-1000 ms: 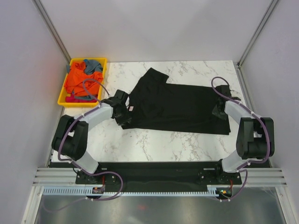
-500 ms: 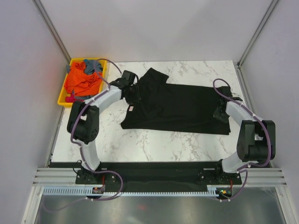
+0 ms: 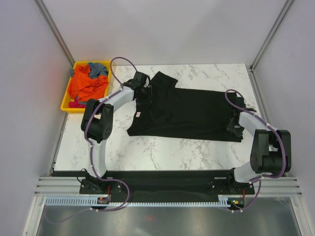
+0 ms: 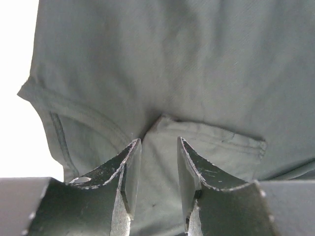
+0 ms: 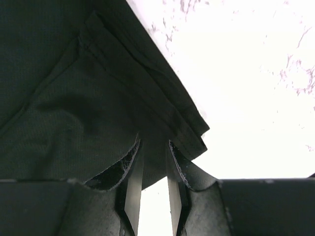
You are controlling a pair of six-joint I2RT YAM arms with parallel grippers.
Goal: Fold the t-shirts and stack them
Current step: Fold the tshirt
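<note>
A large black t-shirt (image 3: 189, 110) lies spread flat on the marble table, with a small neck label (image 3: 138, 115) near its left edge. My left gripper (image 3: 146, 93) is over its upper left part by the sleeve. In the left wrist view the left gripper (image 4: 157, 143) is open, with a cloth fold (image 4: 206, 137) lying between the jaws. My right gripper (image 3: 235, 126) is at the shirt's near right corner. In the right wrist view the right gripper (image 5: 154, 143) is narrowly open, with the layered corner hem (image 5: 189, 129) between its tips. Orange (image 3: 86, 84) and grey-blue (image 3: 99, 69) shirts lie crumpled in the tray.
A yellow plastic tray (image 3: 65, 103) stands at the table's far left corner. Bare marble (image 3: 162, 150) shows between the shirt and the arm bases. Grey walls close in the table on the left, back and right.
My left gripper has swung from the shirt's left edge by the label up to the sleeve area. My right gripper has moved a little nearer, to the shirt's corner.
</note>
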